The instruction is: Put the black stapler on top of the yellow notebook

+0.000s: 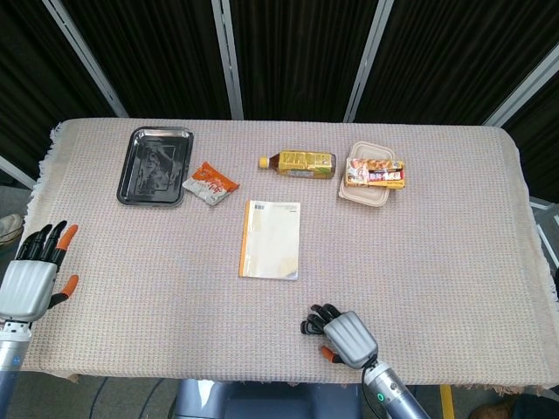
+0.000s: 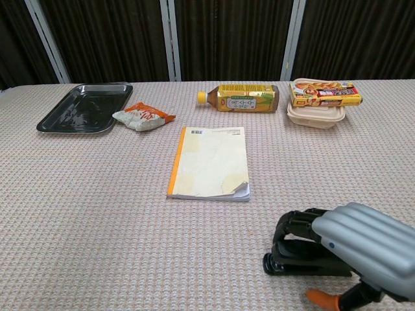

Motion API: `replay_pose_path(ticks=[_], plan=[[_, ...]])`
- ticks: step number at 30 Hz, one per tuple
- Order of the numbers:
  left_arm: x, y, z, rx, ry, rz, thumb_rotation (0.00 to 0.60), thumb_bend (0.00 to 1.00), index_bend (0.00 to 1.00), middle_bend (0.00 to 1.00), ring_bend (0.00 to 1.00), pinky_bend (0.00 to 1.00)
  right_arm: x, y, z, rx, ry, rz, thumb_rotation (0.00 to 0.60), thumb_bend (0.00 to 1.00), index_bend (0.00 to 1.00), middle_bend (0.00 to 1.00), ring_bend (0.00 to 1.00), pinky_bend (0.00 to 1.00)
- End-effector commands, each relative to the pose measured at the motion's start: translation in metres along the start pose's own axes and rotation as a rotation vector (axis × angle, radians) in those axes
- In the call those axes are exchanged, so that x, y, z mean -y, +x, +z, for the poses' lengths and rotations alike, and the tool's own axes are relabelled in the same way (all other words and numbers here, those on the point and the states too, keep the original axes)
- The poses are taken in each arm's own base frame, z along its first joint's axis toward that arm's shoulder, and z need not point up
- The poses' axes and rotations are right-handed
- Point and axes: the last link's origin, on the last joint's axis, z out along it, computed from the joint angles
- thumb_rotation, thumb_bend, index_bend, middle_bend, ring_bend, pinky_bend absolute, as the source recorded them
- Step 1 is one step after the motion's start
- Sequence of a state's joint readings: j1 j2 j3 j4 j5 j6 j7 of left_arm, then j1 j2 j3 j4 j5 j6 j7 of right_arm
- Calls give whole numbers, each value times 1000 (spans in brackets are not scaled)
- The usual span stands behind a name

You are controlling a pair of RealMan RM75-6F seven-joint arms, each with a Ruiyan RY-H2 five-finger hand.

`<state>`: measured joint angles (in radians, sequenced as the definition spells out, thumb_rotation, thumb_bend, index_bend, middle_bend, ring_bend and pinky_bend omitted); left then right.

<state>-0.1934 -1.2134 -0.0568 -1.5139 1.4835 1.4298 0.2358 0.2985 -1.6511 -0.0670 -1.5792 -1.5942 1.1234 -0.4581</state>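
Note:
The black stapler [image 2: 295, 254] lies flat on the cloth near the front edge, right of centre, with most of its length showing [image 1: 308, 327]. My right hand [image 2: 353, 246] covers it from above. The fingers [image 2: 295, 223] curl down over its far side and the orange thumb tip [image 2: 321, 298] sits low on the near side. The same right hand [image 1: 345, 336] appears in the head view. The yellow notebook [image 1: 270, 239] lies closed in the middle of the table, also seen as the notebook [image 2: 209, 162], behind and left of the stapler. My left hand [image 1: 35, 275] hangs off the table's left edge, fingers apart, holding nothing.
A black tray [image 1: 156, 165] and an orange snack packet [image 1: 210, 182] lie at the back left. A tea bottle [image 1: 299, 162] lies on its side at the back centre. A food container [image 1: 371, 186] with a snack box on top stands right of it.

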Motion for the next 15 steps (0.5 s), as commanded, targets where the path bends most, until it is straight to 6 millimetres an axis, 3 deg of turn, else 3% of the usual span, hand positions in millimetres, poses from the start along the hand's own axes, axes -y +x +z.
replay_pose_path(ticks=[1, 7, 15], plan=[[1, 0, 0, -1, 1, -2, 600, 345, 0, 0, 0, 119, 0, 1, 1, -9, 1, -4, 600, 262, 290, 204, 245, 486], [1, 1, -1, -3, -2, -7, 600, 346, 0, 0, 0, 119, 1, -2, 2, -7, -7, -44, 600, 288, 401, 277, 312, 489], [0, 0, -1, 0, -6, -3, 600, 344, 0, 0, 0, 119, -2, -2, 6, -33, -13, -76, 600, 308, 544, 396, 434, 593]])
